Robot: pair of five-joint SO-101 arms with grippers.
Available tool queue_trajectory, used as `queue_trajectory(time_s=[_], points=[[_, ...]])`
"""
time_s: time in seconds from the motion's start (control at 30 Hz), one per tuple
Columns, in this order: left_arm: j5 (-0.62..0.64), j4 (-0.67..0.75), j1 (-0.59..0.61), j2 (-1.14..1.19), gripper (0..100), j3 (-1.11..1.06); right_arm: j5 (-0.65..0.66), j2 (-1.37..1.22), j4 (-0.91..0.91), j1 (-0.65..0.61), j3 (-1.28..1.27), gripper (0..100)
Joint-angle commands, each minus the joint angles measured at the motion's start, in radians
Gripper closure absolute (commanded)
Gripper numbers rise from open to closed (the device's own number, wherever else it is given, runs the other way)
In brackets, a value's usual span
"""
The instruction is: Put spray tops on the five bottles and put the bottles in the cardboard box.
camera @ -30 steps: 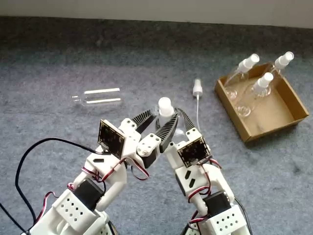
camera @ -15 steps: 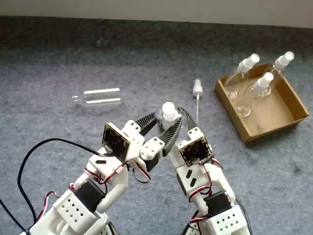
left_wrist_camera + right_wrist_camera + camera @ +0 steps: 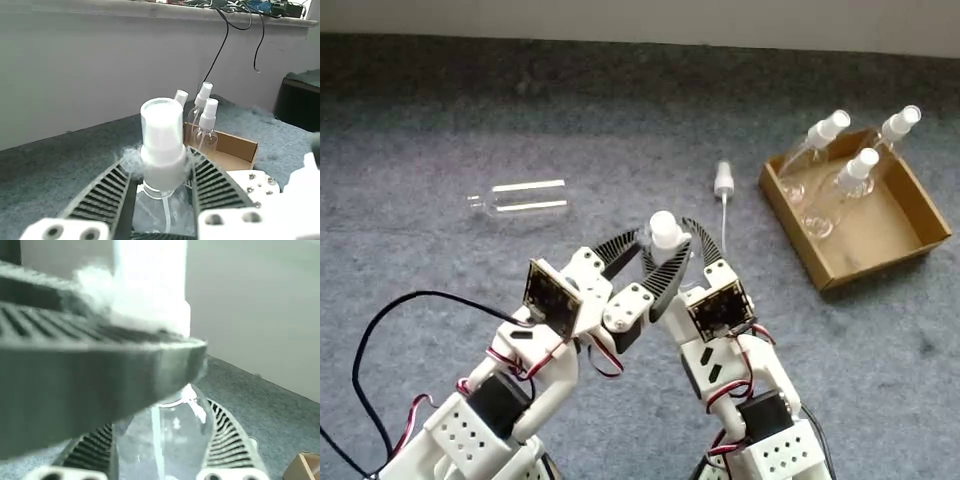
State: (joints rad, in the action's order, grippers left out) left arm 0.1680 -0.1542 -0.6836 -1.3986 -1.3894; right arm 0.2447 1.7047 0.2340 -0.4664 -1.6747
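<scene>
White blocky plastic arm shells (image 3: 548, 362), with rows of small round holes near the base; black boxy servo motors (image 3: 498, 400) set between them; square black camera boards (image 3: 551, 289) with brassy corners at each wrist; thin red, white and black wire bundles (image 3: 606, 352); thick black looping cable (image 3: 375, 325); left claw (image 3: 160, 167) and right claw (image 3: 160, 432) with black ribbed fingers on white mounts; small silver screws (image 3: 249, 176).

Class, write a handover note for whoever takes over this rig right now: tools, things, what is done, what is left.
Left tool: shut on the spray top of the held bottle.
Right tool: shut on that bottle's body.
Done: three capped bottles in the cardboard box.
On the table: bare bottle, loose spray top.
Left: check this top is seated, box the bottle, then cap and box the bare one.
</scene>
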Motion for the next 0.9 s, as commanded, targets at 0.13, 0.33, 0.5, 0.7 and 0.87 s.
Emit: queue_trajectory(time_s=[0.13, 0.33, 0.5, 0.7, 0.87], points=[[-0.009, -0.071, -0.021, -0.068, 99, 0.018, 0.009, 0.012, -0.038, 0.021, -0.11, 92.1], [-0.029, -0.072, -0.018, -0.067, 99, 0.012, 0.009, 0.012, -0.038, 0.021, -0.11, 92.1], [-0.069, -0.066, 0.01, -0.067, 99, 0.019, 0.009, 0.012, -0.038, 0.021, -0.11, 92.1], [-0.071, -0.072, 0.008, -0.064, 99, 0.041, 0.009, 0.012, -0.038, 0.021, -0.11, 92.1], [-0.068, -0.072, 0.008, -0.062, 94, 0.045, 0.009, 0.012, -0.038, 0.021, -0.11, 92.1]])
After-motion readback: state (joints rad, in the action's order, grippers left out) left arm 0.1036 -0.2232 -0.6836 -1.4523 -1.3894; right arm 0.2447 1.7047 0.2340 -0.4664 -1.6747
